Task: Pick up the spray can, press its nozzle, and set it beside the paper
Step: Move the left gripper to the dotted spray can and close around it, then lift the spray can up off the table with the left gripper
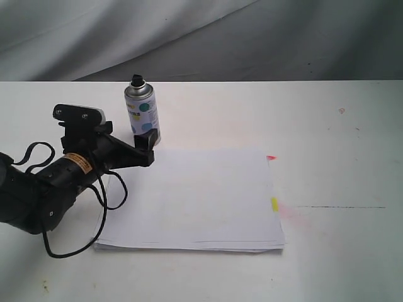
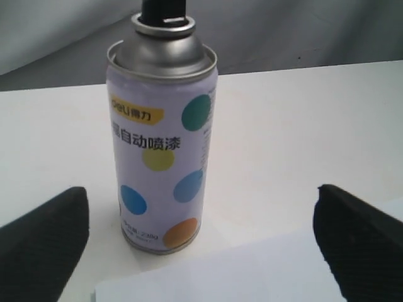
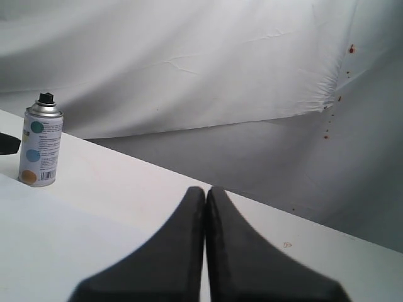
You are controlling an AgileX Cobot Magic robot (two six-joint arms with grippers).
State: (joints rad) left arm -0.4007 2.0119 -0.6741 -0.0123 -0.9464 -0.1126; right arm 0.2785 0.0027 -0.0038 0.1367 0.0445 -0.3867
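Observation:
The spray can stands upright on the white table just beyond the far left corner of the paper, its black nozzle on top. My left gripper is open and low on the near side of the can, with one finger close to its base. In the left wrist view the can stands apart ahead of the left gripper, nearer one finger. My right gripper is shut on nothing, far from the can, and is out of the exterior view.
The paper has a pink tab and a yellow tab on its right edge. A black cable loops from the left arm onto the paper's left edge. Grey cloth hangs behind the table.

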